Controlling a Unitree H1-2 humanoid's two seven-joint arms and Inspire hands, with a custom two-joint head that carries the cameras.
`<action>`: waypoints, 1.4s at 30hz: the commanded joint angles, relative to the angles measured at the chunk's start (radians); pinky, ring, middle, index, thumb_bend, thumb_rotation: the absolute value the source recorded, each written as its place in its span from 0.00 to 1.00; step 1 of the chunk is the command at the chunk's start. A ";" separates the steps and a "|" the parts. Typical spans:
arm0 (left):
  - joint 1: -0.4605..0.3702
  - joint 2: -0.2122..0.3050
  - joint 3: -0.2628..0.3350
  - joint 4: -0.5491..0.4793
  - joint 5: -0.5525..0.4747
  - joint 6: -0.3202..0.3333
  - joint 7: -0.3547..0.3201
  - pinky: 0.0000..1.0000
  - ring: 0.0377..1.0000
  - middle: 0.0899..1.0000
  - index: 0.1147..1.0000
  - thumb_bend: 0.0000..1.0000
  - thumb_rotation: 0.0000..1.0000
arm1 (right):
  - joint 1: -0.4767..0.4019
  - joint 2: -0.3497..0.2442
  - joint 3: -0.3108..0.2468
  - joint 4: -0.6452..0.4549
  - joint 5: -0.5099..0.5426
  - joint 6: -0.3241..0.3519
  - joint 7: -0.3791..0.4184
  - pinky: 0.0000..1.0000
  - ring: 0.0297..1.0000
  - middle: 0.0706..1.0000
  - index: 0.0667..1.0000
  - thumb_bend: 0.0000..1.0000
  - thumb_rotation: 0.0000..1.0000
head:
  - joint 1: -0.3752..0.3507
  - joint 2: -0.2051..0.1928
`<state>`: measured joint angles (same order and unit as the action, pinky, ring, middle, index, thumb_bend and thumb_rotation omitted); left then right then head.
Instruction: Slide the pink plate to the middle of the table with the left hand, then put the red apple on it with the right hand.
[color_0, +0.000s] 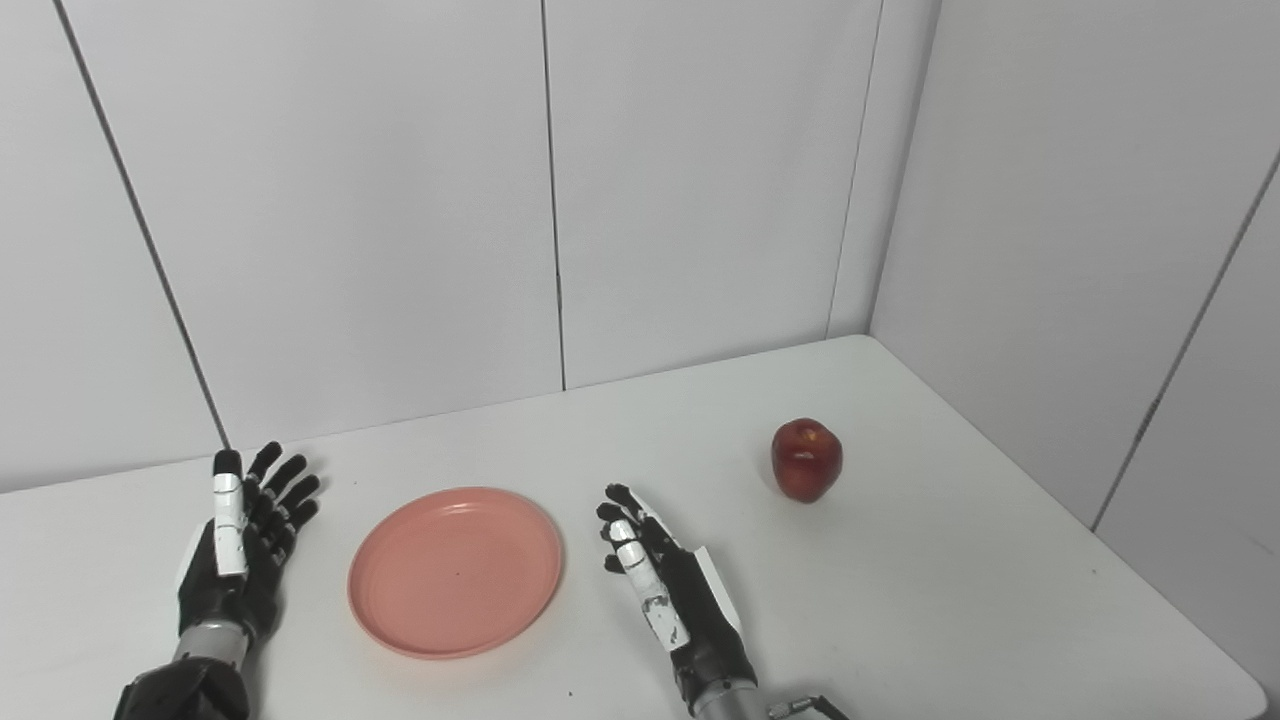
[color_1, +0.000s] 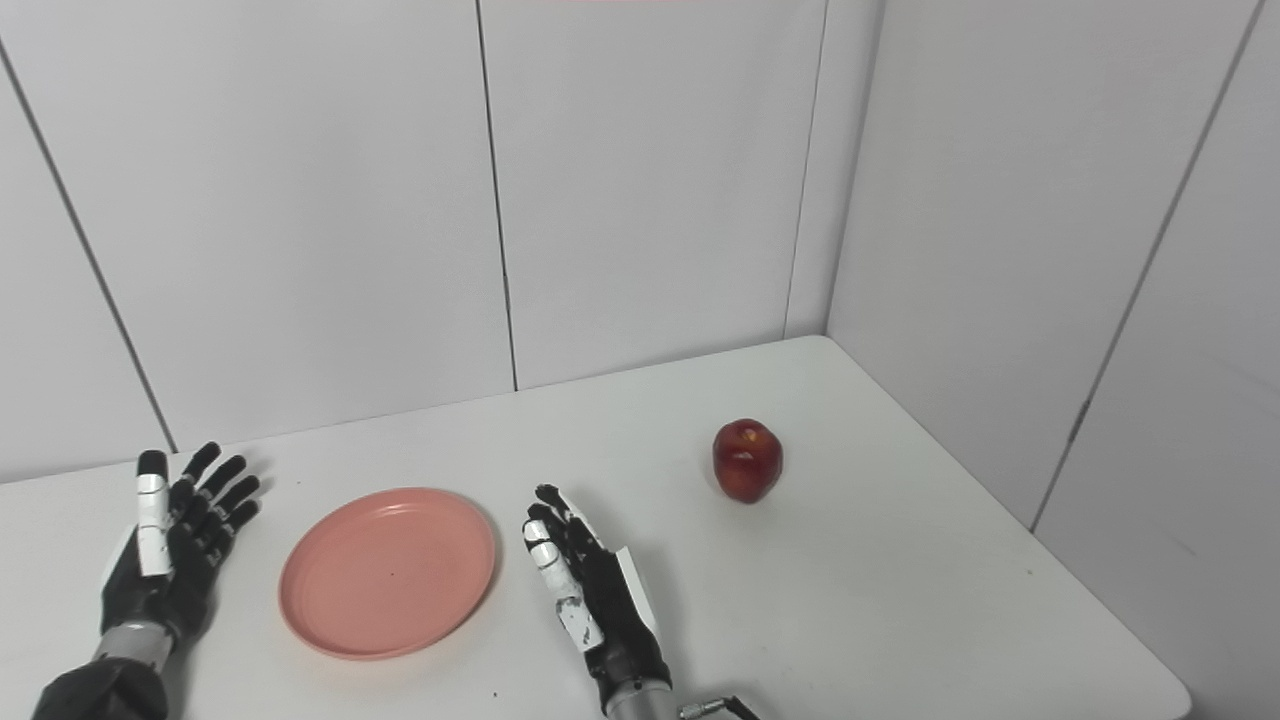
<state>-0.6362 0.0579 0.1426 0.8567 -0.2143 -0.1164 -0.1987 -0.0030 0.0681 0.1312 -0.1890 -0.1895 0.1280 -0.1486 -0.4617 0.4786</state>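
Your table (color_0: 900, 600) bears the pink plate (color_0: 455, 570), light, stiff and likely slick, so push its rim. Left of the plate, your left hand (color_0: 240, 550) hovers empty, fingers spread; right of it, your right hand (color_0: 665, 585) likewise. The red apple (color_0: 806, 459), firm and smooth, sits farther right: wrap its sides.

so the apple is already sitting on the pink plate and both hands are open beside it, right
Not quite: the red apple sits on the bare table, well right of the empty pink plate, as the left eye view shows. Both the left hand and right hand are open beside the plate.
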 joint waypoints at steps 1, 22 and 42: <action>-0.002 -0.005 0.004 0.031 -0.014 0.040 0.000 0.93 0.89 0.91 0.91 0.73 1.00 | -0.056 -0.008 -0.001 -0.031 -0.035 -0.107 -0.012 0.78 0.83 0.85 0.87 0.77 1.00 | 0.000 -0.004; -0.010 0.002 -0.003 0.049 -0.019 0.047 -0.007 0.93 0.89 0.90 0.88 0.72 1.00 | -0.214 -0.157 -0.059 -0.019 -0.367 -0.115 -0.079 0.83 0.84 0.85 0.86 0.78 1.00 | -0.040 -0.016; -0.012 0.010 -0.008 0.070 -0.020 0.028 -0.025 0.95 0.89 0.91 0.91 0.70 1.00 | -0.291 -0.331 -0.092 0.076 -0.603 -0.081 -0.111 0.72 0.81 0.80 0.81 0.82 1.00 | -0.050 -0.021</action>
<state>-0.6541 0.0617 0.1337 0.8948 -0.2325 -0.1234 -0.2189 -0.2436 -0.2466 0.0447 -0.1032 -0.7715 0.0531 -0.2388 -0.5123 0.4571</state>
